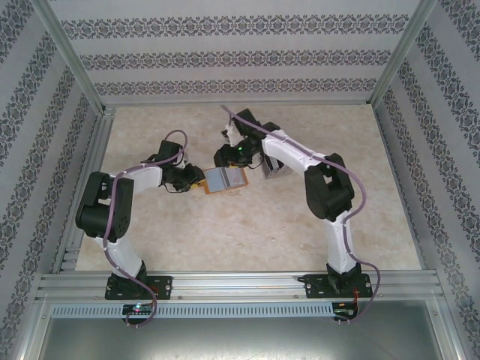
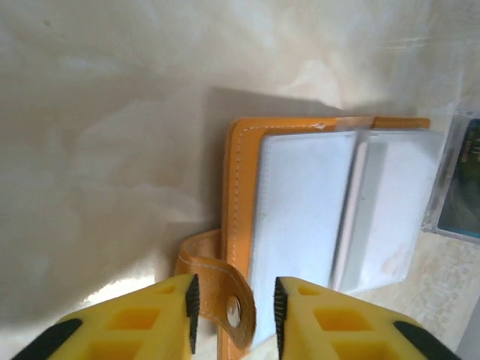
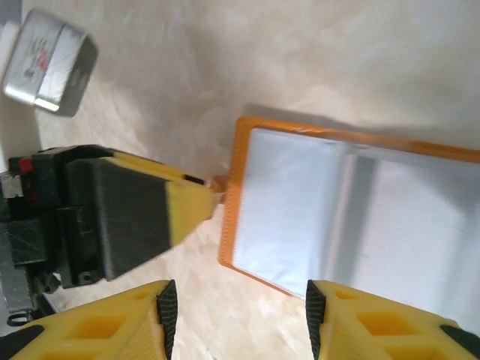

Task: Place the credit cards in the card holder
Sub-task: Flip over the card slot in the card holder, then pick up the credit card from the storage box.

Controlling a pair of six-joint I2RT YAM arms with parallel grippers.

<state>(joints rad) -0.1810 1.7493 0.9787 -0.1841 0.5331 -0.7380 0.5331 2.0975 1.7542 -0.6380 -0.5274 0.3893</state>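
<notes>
Starting nearest the bases, bare table (image 1: pixel 247 240) gives free room up to the front rail. The card holder (image 1: pixel 225 180) lies mid-table, spread open with its pale leaves up. At its 9 o'clock is the left gripper (image 1: pixel 199 181), jaws parted around the snap tab (image 2: pixel 225 300). At 12 o'clock the right gripper (image 3: pixel 236 311) hovers, unclenched and empty. The right wrist view adds a silver block (image 3: pixel 49 64) at 10 o'clock.

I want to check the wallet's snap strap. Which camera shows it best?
Left wrist: the wallet strap curls up close between the fingers of the left gripper, with its snap hole plain to see. The right wrist view shows just a sliver of it at that gripper's tip. From the top camera it is too small to make out.
</notes>
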